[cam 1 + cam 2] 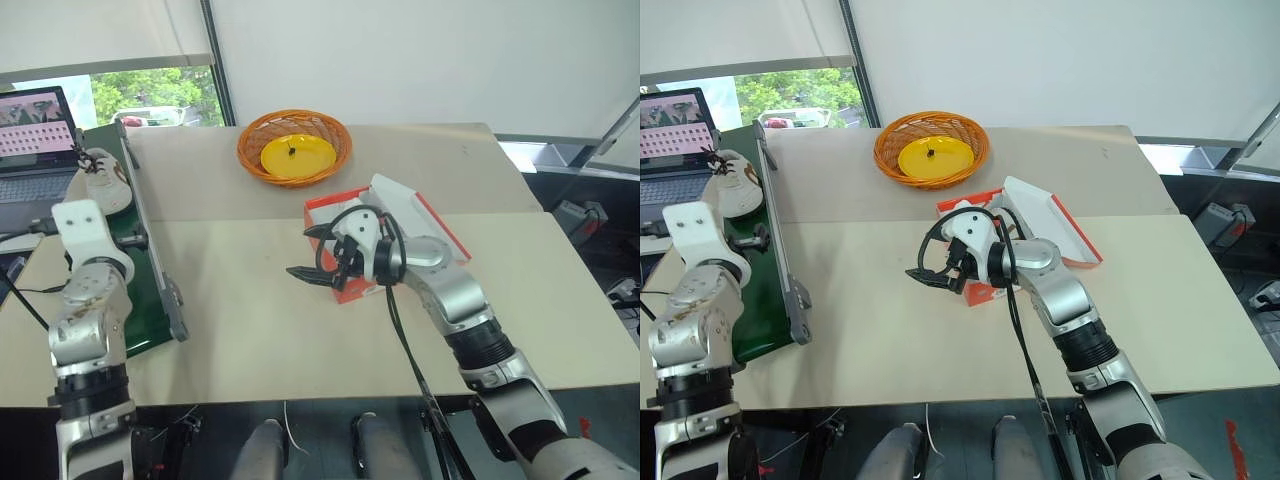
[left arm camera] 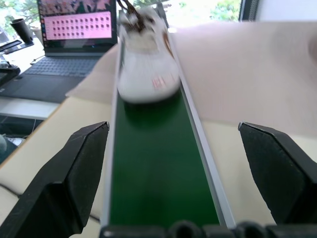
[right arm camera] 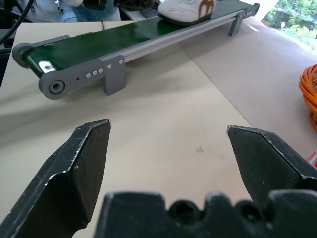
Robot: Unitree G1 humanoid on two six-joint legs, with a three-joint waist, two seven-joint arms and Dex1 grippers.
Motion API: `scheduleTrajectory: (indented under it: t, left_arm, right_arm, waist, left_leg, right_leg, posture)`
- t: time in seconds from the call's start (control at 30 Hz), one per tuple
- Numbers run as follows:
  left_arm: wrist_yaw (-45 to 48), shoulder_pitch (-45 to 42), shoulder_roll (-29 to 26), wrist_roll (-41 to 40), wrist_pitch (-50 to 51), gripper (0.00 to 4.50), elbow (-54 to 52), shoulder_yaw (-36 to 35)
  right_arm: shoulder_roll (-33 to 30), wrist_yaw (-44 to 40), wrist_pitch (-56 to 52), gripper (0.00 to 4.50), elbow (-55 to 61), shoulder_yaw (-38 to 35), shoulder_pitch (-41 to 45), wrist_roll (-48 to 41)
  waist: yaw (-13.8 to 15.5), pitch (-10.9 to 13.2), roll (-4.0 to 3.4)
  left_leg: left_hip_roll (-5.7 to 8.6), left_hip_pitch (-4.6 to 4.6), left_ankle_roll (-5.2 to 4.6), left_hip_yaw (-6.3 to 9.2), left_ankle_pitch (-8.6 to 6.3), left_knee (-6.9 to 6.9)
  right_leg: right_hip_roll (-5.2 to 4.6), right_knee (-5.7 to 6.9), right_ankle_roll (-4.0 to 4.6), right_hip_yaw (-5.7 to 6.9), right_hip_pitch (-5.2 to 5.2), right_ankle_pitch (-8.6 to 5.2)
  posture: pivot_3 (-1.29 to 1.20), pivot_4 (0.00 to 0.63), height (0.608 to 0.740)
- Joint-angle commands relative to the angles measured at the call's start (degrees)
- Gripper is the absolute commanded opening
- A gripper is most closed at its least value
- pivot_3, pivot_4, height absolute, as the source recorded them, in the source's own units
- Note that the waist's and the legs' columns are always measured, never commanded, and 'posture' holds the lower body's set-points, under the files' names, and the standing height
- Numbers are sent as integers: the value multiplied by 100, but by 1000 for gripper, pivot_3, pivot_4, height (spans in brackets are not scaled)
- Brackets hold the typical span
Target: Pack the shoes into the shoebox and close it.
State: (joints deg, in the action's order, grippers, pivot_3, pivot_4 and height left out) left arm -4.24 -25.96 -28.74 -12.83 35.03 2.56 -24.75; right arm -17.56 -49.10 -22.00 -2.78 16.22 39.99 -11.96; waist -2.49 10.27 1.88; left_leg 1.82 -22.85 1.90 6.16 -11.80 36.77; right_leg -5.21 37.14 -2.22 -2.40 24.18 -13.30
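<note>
Right now, step: I'm at the fetch stage; no shoe is packed yet, I judge.
Shoe [image 1: 103,178]: lies on the green belt [image 2: 158,168], far end, beside the laptop [image 1: 35,140].
Left gripper [image 2: 185,173]: level, aimed along the belt at the shoe, fingers spread, empty.
Next: I'd reach further up the belt and straddle the shoe.
Right gripper [image 1: 322,262]: points left over the table [image 1: 260,330], fingers spread, empty.
Box [image 1: 420,225]: open, lid up, just behind my right wrist.

Lab: conveyor belt [image 1: 140,270], laptop [image 1: 35,140], tables.
</note>
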Motion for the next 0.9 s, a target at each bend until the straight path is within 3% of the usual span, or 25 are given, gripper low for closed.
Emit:
scheduleTrajectory:
  t: [0.03, 0.23, 0.47, 0.57, 0.67, 0.9]
  left_arm:
    - [98, -464, -265, 132, -465, 4500, 677, -86]
    - [248, -995, -448, 205, -954, 4500, 1883, -29]
    - [457, -1414, -610, 1, -781, 4500, 3363, -164]
    - [494, -1488, -563, -114, -615, 3740, 3578, -195]
    - [503, -1526, -455, -200, -597, 2628, 3438, -191]
    - [712, -1429, -213, -413, -497, 509, 2299, -44]
  right_arm:
    - [7, 116, -48, 4426, 166, -181, 67, -18]
    - [-69, 221, -118, 4426, 239, -195, 21, 21]
    - [-215, 295, -249, 4426, 382, -268, -35, 11]
    - [-257, 344, -319, 4500, 451, -291, -50, 7]
    - [-295, 374, -388, 4500, 536, -313, -80, -17]
    - [-310, 391, -506, 4500, 649, -293, -132, -32]
  waist:
    - [3, 0, 0]
    - [-1, -2, 3]
    - [-15, -2, 4]
    - [-15, -3, 5]
    - [-7, -3, 5]
    - [48, -5, 11]
  left_leg:
    - [0, 0, 0, 0, 0, 0]
    - [2, -1, 0, 0, 0, 0]
    - [2, -1, 0, 0, 0, 0]
    - [1, 2, 0, 0, 0, -1]
    - [1, 15, 0, -2, 0, 0]
    - [2, 29, 27, 0, 18, 1]
  right_leg:
    - [0, 1, 0, 1, 0, 0]
    - [-3, 1, -1, 2, 2, 1]
    - [-2, 3, -1, 3, 5, 1]
    - [-3, 7, -1, 4, 4, 1]
    - [-3, 20, -1, 3, -1, 1]
    - [-3, 43, 0, 5, -9, 1]
  posture:
    - [0, 150, 740]
    - [0, 150, 740]
    - [0, 150, 740]
    - [0, 150, 740]
    - [0, 150, 740]
    - [0, 150, 740]
